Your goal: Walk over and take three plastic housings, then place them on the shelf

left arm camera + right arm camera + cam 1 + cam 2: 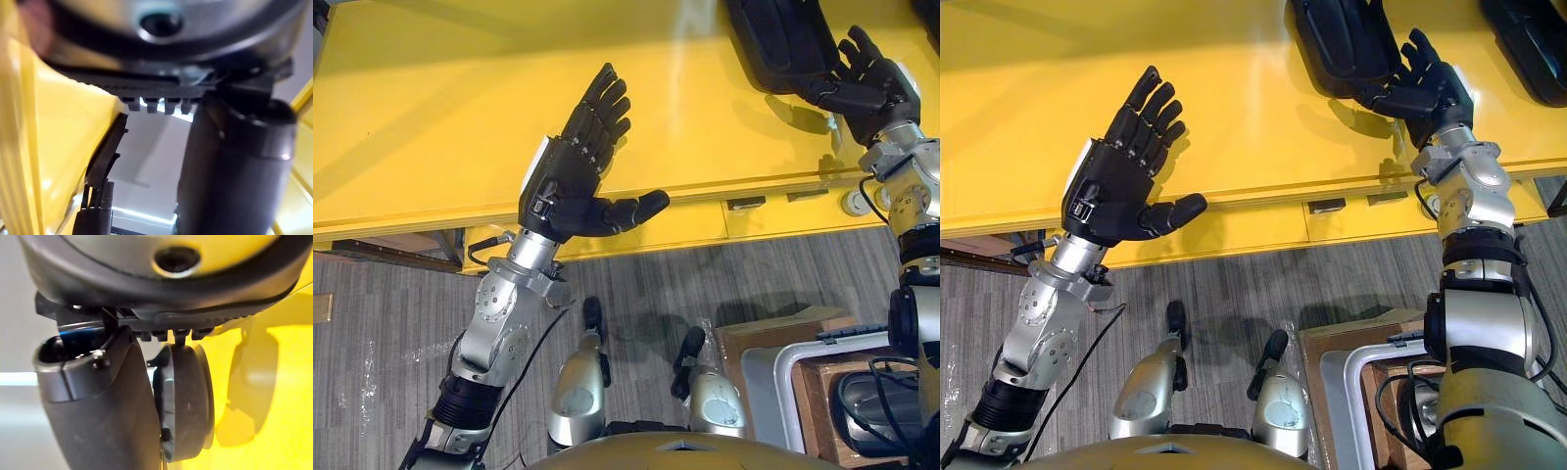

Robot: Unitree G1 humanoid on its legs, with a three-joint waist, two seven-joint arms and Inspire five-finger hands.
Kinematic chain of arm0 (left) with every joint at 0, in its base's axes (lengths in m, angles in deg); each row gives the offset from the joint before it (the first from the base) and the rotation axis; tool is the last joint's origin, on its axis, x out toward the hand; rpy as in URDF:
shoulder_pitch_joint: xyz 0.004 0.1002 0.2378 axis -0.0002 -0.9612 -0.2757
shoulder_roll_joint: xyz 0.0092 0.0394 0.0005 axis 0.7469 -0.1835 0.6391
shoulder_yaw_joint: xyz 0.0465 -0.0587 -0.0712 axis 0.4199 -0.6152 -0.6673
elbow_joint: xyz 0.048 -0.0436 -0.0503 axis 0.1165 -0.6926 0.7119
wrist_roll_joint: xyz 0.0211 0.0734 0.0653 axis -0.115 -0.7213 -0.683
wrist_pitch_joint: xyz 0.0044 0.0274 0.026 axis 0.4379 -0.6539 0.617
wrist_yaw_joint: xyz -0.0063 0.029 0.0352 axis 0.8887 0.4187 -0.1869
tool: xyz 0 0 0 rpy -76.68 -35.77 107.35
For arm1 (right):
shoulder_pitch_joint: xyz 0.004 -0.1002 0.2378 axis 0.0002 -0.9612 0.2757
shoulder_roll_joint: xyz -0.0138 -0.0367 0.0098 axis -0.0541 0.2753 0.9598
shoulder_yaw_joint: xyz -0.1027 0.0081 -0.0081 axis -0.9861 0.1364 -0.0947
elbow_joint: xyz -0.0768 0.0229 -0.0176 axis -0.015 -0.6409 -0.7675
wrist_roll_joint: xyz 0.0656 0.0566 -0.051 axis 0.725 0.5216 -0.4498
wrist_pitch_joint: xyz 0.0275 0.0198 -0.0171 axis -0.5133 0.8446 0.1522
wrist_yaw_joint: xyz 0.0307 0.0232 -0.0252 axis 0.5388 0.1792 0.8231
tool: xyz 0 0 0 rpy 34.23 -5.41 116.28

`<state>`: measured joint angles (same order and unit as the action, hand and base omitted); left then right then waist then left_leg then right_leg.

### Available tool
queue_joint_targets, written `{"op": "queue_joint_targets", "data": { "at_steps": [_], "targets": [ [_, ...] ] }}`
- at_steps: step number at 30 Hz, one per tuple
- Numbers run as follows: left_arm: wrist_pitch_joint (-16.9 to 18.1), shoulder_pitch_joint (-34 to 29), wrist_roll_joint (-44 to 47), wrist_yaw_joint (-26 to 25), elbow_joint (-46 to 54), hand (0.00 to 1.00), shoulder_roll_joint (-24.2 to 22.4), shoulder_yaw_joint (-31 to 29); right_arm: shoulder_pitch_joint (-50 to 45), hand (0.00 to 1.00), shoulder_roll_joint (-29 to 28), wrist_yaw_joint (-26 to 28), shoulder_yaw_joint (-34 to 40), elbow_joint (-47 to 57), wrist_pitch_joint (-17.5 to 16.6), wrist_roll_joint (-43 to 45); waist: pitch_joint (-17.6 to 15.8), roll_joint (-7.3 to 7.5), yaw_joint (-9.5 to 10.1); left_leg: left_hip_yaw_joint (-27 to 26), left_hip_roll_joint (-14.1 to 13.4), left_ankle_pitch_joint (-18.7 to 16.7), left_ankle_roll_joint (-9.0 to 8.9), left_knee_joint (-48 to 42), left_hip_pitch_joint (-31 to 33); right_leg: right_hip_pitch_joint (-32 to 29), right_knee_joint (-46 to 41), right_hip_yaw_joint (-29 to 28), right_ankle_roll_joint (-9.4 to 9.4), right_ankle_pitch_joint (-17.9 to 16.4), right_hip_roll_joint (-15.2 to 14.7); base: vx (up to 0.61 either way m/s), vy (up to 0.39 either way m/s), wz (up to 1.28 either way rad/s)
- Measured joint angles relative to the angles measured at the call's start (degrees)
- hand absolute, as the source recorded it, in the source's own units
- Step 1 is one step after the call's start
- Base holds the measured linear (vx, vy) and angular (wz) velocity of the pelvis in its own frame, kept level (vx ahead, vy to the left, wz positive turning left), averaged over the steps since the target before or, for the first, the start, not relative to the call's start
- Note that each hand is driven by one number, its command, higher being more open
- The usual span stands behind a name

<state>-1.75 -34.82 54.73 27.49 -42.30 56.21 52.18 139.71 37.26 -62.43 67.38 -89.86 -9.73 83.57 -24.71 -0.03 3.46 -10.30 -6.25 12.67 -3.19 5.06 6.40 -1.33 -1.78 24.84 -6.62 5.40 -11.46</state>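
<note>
Yellow tabletop (431, 117) fills the far half of what you are looking down on, with grey plank floor (391, 313) on its near side.

Two black housings lie at the tabletop's far edge. One housing (1337, 39) sits right of the tabletop's middle. A second housing (1528, 44) lies well apart from it, toward the tabletop's right end, and is cut off by the frame.

Your right hand (1425, 93) is over the tabletop at the first housing's near right corner. Its fingers (1420, 49) are spread and fairly straight, pointing toward the far edge, and they close on nothing. The thumb side reaches to the housing's rim, but you cannot tell whether it touches or only sits just beside it. In the right wrist view the thumb (98, 406) stands in front, with the housing's rounded dark edge (186, 401) just past it against the yellow surface.

Your left hand (573, 162) is raised above the tabletop's front edge, left of the middle and well apart from both housings. Its fingers (602, 103) are straight and close together, the thumb (631, 211) is held out sideways, and the palm is empty.

Small dark pulls (745, 204) sit on the yellow front just below the tabletop's edge. On the floor near the tabletop's right end stands a brown box (754, 333) with a grey bin (764, 392) against it.
</note>
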Motion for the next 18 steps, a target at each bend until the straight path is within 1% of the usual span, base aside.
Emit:
{"op": "queue_joint_targets", "data": {
  "at_steps": [2,10,18],
  "targets": [
    [-0.76,0.00,0.00,0.05,-1.26,1.00,0.04,0.02,-0.82,1.00,0.00,0.84,-0.06,0.08,0.04,-0.12,0.29,0.53,0.00,0.12,-0.09,0.00,-0.03,-0.01,0.01,0.06,0.00,0.08,0.02,-0.02,0.11,0.00,-0.036,0.02],
    [-0.78,-0.03,-0.01,0.37,-2.25,1.00,0.08,0.02,-2.53,1.00,0.00,1.11,-0.96,1.65,0.02,-0.13,0.55,0.89,-0.25,0.52,-0.26,0.10,-0.18,0.03,0.01,0.27,0.00,0.32,0.07,-0.06,0.30,0.00,-0.008,0.00],
    [-0.79,-0.03,-0.05,1.57,-2.25,1.00,0.08,0.02,-2.94,1.00,0.00,2.79,-1.16,1.65,0.03,-0.14,0.87,1.22,-0.47,0.59,-0.31,0.11,-0.20,0.02,0.02,0.31,0.04,0.34,0.07,-0.06,0.37,0.00,-0.008,0.00]
  ]
}}
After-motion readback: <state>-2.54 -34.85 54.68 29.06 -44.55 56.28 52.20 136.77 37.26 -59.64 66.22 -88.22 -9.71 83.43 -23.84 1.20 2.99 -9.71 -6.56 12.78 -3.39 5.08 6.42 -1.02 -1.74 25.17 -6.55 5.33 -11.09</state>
